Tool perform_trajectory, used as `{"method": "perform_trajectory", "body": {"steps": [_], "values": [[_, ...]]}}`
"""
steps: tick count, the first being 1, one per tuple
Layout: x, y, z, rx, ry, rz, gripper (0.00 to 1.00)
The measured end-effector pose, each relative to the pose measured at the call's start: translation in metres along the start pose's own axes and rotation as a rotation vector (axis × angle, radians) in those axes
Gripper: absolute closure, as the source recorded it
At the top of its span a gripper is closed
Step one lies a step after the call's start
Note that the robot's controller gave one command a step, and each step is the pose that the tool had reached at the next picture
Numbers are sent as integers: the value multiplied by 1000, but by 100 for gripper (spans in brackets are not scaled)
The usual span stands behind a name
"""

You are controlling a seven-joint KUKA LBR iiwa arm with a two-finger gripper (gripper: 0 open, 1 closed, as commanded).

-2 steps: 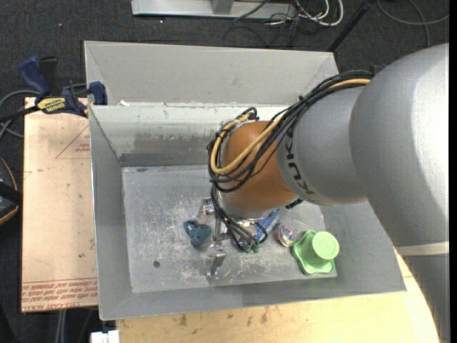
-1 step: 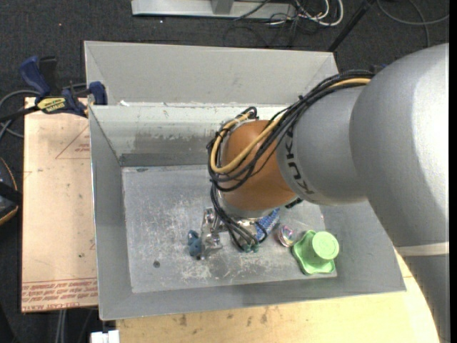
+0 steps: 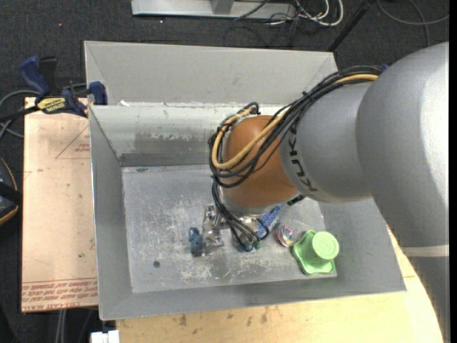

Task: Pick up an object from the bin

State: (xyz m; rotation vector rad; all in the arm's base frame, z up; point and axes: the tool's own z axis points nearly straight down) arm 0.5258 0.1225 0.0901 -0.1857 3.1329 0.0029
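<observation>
End effector [image 3: 211,236] hangs low over the bin [image 3: 150,213] floor, small blue piece [image 3: 194,240] just at its nine o'clock, likely lined up for picking; grip width I cannot tell.

Even overhead light, soft shadow beneath arm [image 3: 343,148], dull sheen on bin [image 3: 107,191]

The grey arm [image 3: 343,148] reaches in from the right of the frame, its orange cover [image 3: 253,163] wrapped in cables, over the middle of the grey metal bin [image 3: 150,213]. The end effector [image 3: 211,233] is low over the bin floor, just beside a small blue piece [image 3: 194,241] on its left. To its right lie a blue striped piece [image 3: 269,220], a small shiny round thing [image 3: 287,235] and, at the lower right, a bright green lobed cap [image 3: 316,252].
</observation>
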Motion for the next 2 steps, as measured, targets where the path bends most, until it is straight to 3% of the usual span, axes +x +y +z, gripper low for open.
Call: {"method": "perform_trajectory", "body": {"steps": [1,2], "values": [[-1,0,-24,0,-1,2,100],[-3,1,-77,0,-5,4,100]]}}
